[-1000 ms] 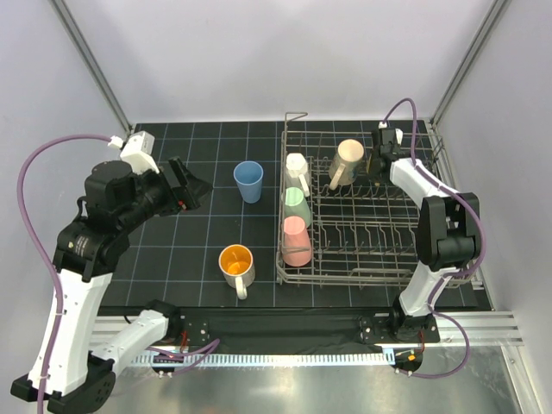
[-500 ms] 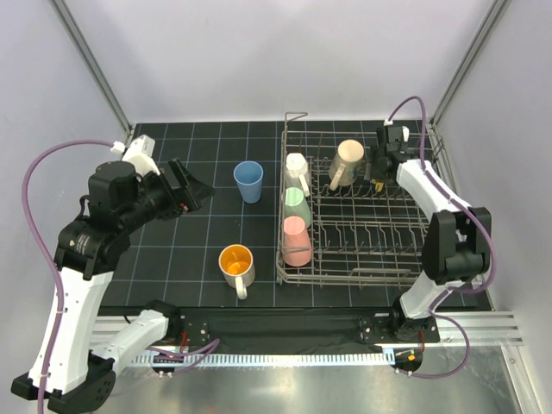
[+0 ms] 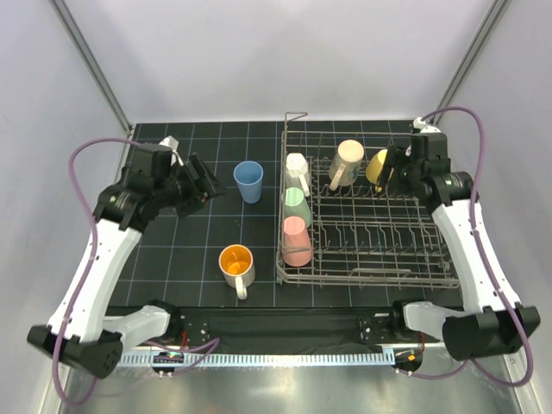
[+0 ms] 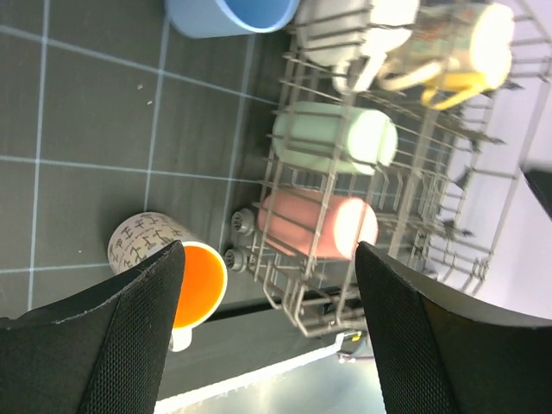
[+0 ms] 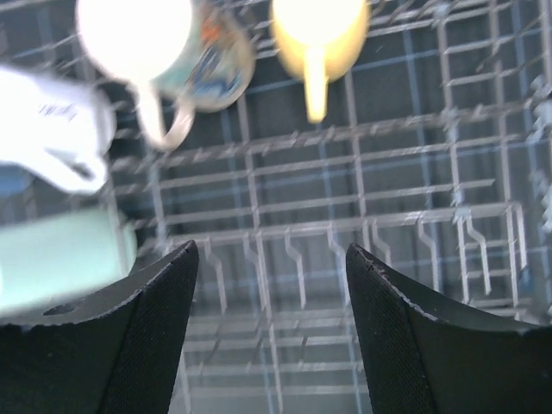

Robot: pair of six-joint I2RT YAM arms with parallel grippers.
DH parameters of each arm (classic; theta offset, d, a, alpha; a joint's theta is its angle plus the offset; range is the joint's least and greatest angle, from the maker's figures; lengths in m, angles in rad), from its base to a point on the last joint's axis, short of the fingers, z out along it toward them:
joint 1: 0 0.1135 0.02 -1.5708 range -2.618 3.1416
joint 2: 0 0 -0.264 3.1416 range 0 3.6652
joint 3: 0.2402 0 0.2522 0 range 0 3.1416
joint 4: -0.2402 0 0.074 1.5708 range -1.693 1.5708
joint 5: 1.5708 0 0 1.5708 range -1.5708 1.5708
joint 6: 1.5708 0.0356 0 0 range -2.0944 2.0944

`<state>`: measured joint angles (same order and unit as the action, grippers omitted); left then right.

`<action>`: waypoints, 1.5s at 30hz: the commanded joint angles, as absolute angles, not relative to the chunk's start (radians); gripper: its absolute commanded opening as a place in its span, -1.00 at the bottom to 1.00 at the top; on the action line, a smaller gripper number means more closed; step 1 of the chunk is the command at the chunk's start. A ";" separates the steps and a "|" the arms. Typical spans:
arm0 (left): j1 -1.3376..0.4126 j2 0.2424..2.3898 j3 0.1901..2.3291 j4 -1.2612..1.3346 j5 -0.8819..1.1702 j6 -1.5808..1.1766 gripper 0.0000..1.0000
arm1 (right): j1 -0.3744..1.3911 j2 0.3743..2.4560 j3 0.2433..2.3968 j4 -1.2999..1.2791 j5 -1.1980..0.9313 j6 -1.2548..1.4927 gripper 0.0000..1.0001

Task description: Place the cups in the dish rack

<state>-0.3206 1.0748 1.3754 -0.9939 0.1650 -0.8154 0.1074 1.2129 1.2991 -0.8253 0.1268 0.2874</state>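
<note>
The grey wire dish rack (image 3: 366, 278) holds a white mug (image 3: 297, 164), a pale green cup (image 3: 297, 205), a pink cup (image 3: 297, 243), a cream mug (image 3: 348, 158) and a yellow mug (image 3: 376, 172). A blue cup (image 3: 248, 181) and a white mug with orange inside (image 3: 235, 261) stand on the black mat. My left gripper (image 3: 210, 183) hovers open left of the blue cup, holding nothing. My right gripper (image 3: 391, 168) is open just right of the yellow mug (image 5: 317, 34), above the rack's tines (image 5: 345, 220). The orange-lined mug (image 4: 185, 280) shows beside my left gripper's (image 4: 267, 293) finger.
The rack fills the right half of the gridded mat (image 3: 172, 250). Bare tine rows (image 3: 379, 233) run through the rack's middle and right. Grey walls and slanted frame posts (image 3: 90, 65) close in the back and sides.
My right gripper opened, let go of the yellow mug and pulled back to the right. My left arm swung right toward the blue cup, its jaws narrowing a little.
</note>
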 commanded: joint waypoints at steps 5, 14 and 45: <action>-0.325 1.228 1.390 -1.008 0.089 -0.917 0.53 | 0.110 1.033 1.255 -1.003 -0.087 0.307 0.43; -0.452 1.080 1.174 -1.166 -0.032 -0.979 0.44 | 0.107 0.931 1.243 -1.065 -0.133 0.294 0.48; -0.540 1.132 0.847 -0.993 0.031 -1.045 0.39 | 0.109 0.982 1.292 -1.085 -0.186 0.331 0.49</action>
